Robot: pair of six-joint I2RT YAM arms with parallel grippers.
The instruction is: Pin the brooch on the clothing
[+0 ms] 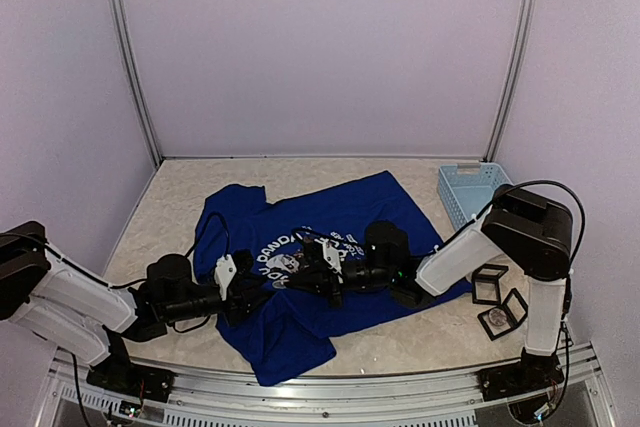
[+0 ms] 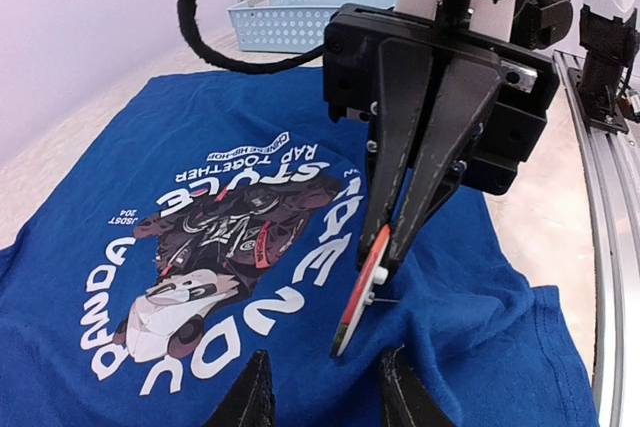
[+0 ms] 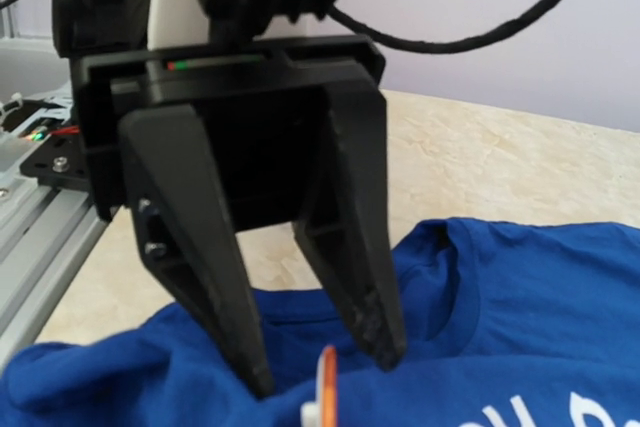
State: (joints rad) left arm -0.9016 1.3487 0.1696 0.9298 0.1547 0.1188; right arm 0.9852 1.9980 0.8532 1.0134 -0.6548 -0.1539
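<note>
The clothing, a royal-blue T-shirt with a panda print, lies spread on the table. My right gripper points nearly level over the shirt beside the print, shut on the brooch. The brooch is a thin red-orange disc held on edge, its lower rim at the fabric and a thin pin sticking out of its back. My left gripper faces it from close by, partly open and closing, both fingertips well above the table either side of the brooch. In the top view the two grippers meet over the print.
A light-blue plastic basket stands at the back right, also in the left wrist view as the basket. Small black-framed boxes lie right of the shirt. A metal rail runs along the near table edge.
</note>
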